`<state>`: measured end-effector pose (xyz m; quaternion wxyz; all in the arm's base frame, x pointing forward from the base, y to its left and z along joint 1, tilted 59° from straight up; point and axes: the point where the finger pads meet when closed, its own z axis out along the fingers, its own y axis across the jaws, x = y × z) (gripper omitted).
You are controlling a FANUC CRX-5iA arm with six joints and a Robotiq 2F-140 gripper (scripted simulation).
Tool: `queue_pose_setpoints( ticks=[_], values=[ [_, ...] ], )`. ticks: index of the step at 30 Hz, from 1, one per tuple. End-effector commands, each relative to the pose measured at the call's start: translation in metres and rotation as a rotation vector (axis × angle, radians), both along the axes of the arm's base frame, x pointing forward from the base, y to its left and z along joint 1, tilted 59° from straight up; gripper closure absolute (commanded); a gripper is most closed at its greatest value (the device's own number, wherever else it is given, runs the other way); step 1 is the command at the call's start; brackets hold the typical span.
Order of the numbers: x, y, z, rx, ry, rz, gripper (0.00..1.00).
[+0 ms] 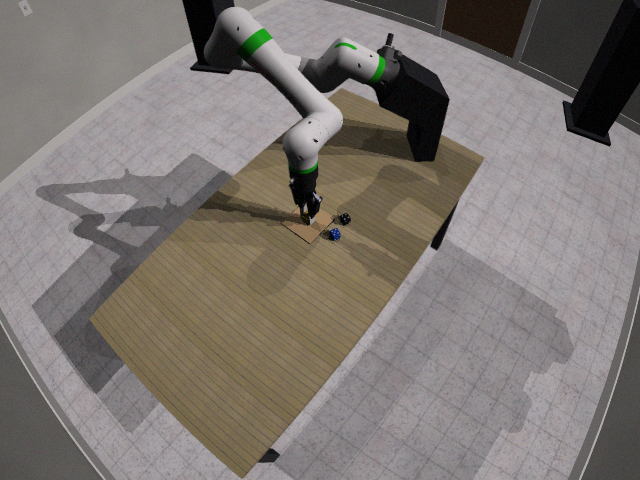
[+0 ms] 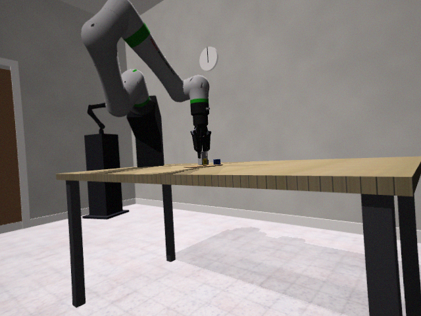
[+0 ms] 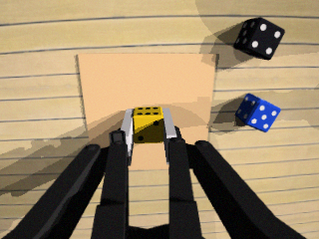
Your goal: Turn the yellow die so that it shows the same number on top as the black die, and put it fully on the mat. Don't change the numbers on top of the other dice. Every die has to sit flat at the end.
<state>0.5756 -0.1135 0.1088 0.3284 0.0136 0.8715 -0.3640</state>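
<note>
My gripper (image 3: 148,119) (image 1: 309,219) (image 2: 204,160) is shut on the yellow die (image 3: 148,123) (image 2: 204,160) and holds it down at the tan mat (image 3: 115,82) (image 1: 320,225). The die's face turned toward the wrist camera shows two pips. The die is over the mat's near part. I cannot tell whether it touches the mat. The black die (image 3: 259,38) (image 1: 344,218) sits on the table just off the mat's far right corner, and shows several white pips. The blue die (image 3: 257,112) (image 1: 334,234) (image 2: 216,160) sits on the table beside the mat's right edge.
The wooden table (image 1: 222,330) (image 2: 306,176) stretches wide around the mat. The arm's black pedestal (image 1: 418,108) stands at the table's far end. Dark pillars (image 1: 599,77) stand on the floor beyond it.
</note>
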Motion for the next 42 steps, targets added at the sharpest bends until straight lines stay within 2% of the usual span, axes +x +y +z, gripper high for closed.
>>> queue_pose_setpoints(
  ticks=[1,42],
  values=[
    [0.0,0.0003,0.0,0.0,0.0,0.0,0.84],
    [0.0021,-0.0021,-0.0019,0.0,0.0,0.0,0.84]
  ],
)
